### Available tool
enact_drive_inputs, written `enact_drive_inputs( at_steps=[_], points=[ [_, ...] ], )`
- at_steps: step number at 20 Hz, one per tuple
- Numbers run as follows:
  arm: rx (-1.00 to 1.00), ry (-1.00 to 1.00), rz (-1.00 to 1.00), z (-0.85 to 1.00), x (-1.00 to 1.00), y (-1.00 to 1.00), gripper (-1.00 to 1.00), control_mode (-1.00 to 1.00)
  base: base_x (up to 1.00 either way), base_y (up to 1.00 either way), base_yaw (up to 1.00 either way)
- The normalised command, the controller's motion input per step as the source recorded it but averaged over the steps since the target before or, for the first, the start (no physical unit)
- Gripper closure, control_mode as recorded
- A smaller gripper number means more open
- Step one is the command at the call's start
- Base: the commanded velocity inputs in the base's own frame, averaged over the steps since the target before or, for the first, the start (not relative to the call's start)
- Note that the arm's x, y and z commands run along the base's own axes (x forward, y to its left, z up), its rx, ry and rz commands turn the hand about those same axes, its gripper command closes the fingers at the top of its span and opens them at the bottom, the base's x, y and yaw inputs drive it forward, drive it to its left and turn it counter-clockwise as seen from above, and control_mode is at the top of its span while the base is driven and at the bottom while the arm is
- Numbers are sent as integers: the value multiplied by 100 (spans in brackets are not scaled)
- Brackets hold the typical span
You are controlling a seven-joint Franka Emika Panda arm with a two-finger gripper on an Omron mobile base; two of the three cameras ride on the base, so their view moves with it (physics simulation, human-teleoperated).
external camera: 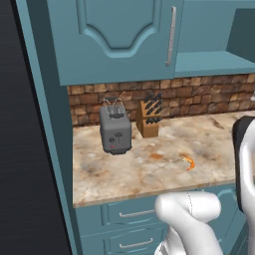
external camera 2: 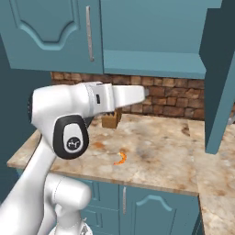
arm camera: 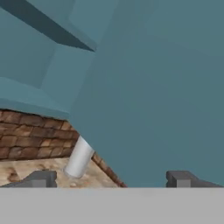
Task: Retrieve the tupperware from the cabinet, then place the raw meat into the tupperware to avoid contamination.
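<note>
Raw meat lies on the counter near its front edge, well apart from the toaster and knife block. Gripper fingers stand wide apart, holding nothing, close to an open cabinet door.

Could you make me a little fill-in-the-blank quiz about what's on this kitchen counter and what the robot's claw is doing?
1. The small orange meat lies on the ____.
2. The grey toaster stands to the left of the wooden knife ____.
3. The wall behind the counter is made of ____.
4. The claw is ____, holding nothing.

Missing words: counter; block; brick; open
</note>
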Motion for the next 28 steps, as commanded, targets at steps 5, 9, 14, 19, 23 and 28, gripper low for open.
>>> enact_drive_inputs(
  at_steps=[5, 9, 14, 19, 23, 28],
  points=[
    [0, -6, 9, 0, -18, 33, -100, -100, 0, 0, 0],
    [0, -1, 11, 0, -30, 48, -100, -100, 0, 0, 0],
    [0, 0, 14, 0, -24, 46, -100, -100, 0, 0, 0],
    [0, 0, 20, 0, -16, 41, -100, -100, 0, 0, 0],
    [2, 0, 24, 0, -15, 43, -100, -100, 0, 0, 0],
    [13, 0, 28, 0, -13, 32, -100, -100, 0, 0, 0]
  ],
)
